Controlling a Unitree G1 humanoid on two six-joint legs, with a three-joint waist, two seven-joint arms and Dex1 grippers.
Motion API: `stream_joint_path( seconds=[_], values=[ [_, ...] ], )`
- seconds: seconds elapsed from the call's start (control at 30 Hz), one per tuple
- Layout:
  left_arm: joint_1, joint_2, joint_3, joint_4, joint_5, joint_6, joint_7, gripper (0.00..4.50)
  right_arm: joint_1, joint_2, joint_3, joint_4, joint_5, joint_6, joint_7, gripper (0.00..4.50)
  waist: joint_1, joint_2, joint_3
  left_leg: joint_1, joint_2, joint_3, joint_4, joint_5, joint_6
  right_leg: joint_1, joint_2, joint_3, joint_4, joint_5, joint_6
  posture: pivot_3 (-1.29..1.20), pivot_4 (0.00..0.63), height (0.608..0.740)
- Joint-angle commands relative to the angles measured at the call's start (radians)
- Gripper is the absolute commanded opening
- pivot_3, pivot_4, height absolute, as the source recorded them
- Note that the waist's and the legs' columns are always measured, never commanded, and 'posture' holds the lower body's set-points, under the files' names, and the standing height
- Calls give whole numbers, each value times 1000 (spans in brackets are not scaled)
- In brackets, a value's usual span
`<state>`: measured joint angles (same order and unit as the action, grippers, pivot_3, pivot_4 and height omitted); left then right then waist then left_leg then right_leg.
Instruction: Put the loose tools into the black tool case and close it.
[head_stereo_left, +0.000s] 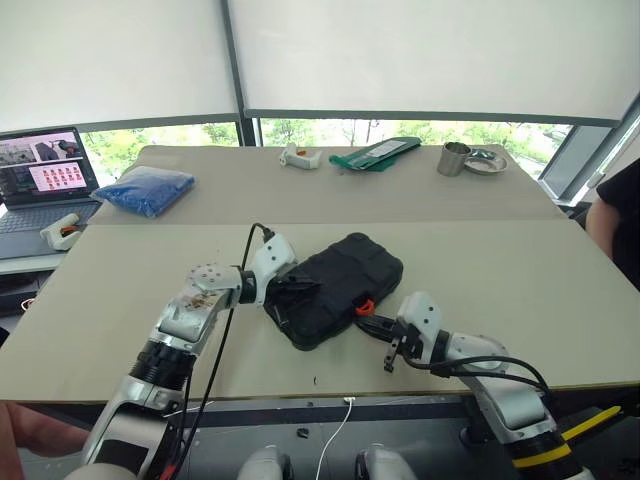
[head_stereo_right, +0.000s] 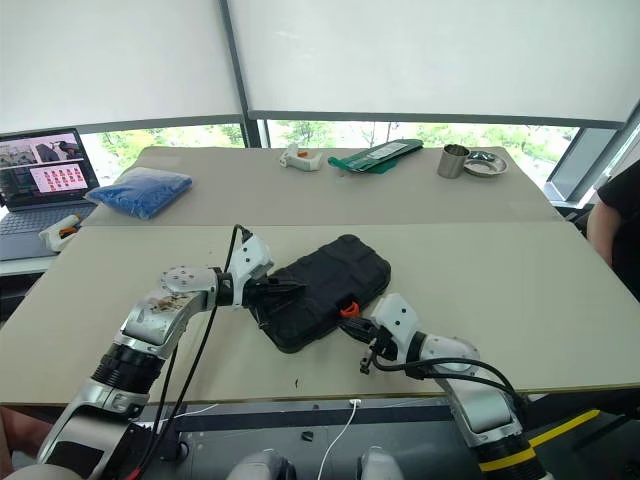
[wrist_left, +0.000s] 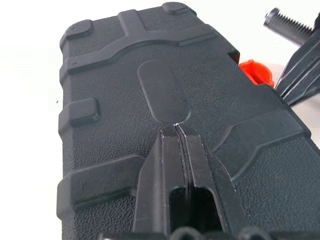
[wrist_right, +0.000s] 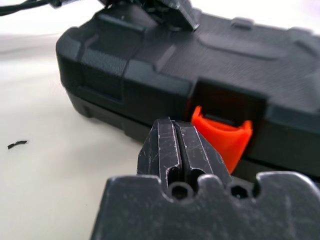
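Tool case (head_stereo_left: 338, 288) first, since that's the whole job: black ribbed plastic shell, lid down, lying at an angle on the near table (head_stereo_left: 120, 300) between the two arms, with no loose tools visible anywhere on the tabletop, so I'd guess they're already inside. Going left to right: way off on the left there's a laptop (head_stereo_left: 45, 185) and a blue bag (head_stereo_left: 146, 189) on the far table, neither part of this. Then the left gripper (head_stereo_left: 297, 287), fingers pressed together with nothing between them, tips resting on top of the lid near its middle; the left wrist view has those tips sitting right at the edge of the smooth oval recess in the lid. Looks to me like it's pinning the lid down. Then the small orange latch (wrist_right: 223, 135) on the case's near edge, and it looks like it's still sticking out rather than snapped flat, so I'd call the closing step unfinished. Just right of that, the right gripper (head_stereo_left: 372, 322) is also pinched shut and empty, tips right beside the latch, though I can't tell if it's actually touching. Handling-wise: the shell looks stiff and grippy thanks to the texture, probably moderately heavy with tools in it, not fragile. It's too wide to pinch, so pushing is the way, flat on the lid and a firm poke on the latch tab.
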<state>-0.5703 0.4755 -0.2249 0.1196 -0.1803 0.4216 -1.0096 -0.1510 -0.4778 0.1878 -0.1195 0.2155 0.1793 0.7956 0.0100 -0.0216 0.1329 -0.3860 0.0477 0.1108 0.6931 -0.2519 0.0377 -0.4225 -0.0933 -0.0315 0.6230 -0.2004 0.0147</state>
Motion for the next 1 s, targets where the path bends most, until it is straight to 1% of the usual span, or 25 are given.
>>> stream_joint_path(
  seconds=[0.03,0.17,0.23,0.4,0.5,0.6,0.7,0.87,1.0],
  values=[
    [53,0,-82,65,42,52,-18,19,-14,-7,-23,19,-3,-21,8,0,1,0,0,0,0,0,0,0,0,0,0,0,0,0,0,0,150,740],
    [61,-9,-81,62,40,53,-11,19,-1,-44,-27,18,-11,37,15,0,2,0,0,-1,0,0,0,0,0,-1,0,0,0,0,0,0,150,740],
    [63,-15,-82,62,40,52,-8,19,0,-61,-26,20,-16,37,21,0,3,0,0,-1,0,0,0,0,0,0,-1,0,-1,0,0,0,150,740],
    [54,-28,-83,77,44,46,-4,19,-14,-84,-59,-25,15,70,25,0,5,1,0,-1,0,-1,-1,-1,0,0,-1,-1,-2,0,0,0,150,740],
    [47,-34,-83,88,47,42,-2,19,-36,-75,-80,-22,18,61,12,0,6,1,0,-2,0,-1,-1,-1,-1,0,-1,-1,-5,0,0,0,150,740],
    [49,-38,-92,89,41,39,-27,19,-64,-64,-73,2,0,30,15,0,6,2,-1,-1,0,-3,-2,-4,-5,0,-1,-4,-9,0,1,0,150,740],
    [45,-44,-102,92,42,37,-48,19,-94,-57,-66,-3,-2,46,18,0,2,2,-1,-2,0,-3,-2,-4,-5,0,-1,-4,-10,0,1,0,150,740],
    [23,-74,-100,141,59,19,-37,19,-117,-52,-58,10,-19,42,22,0,2,2,-1,-1,0,-3,-2,-4,-5,0,-1,-4,-10,1,1,0,150,740],
    [12,-83,-93,159,67,14,-38,19,-123,-58,-77,-14,3,70,32,0,4,2,-1,-1,0,-3,-2,-4,-6,0,-1,-5,-11,1,1,0,150,740]
  ],
)
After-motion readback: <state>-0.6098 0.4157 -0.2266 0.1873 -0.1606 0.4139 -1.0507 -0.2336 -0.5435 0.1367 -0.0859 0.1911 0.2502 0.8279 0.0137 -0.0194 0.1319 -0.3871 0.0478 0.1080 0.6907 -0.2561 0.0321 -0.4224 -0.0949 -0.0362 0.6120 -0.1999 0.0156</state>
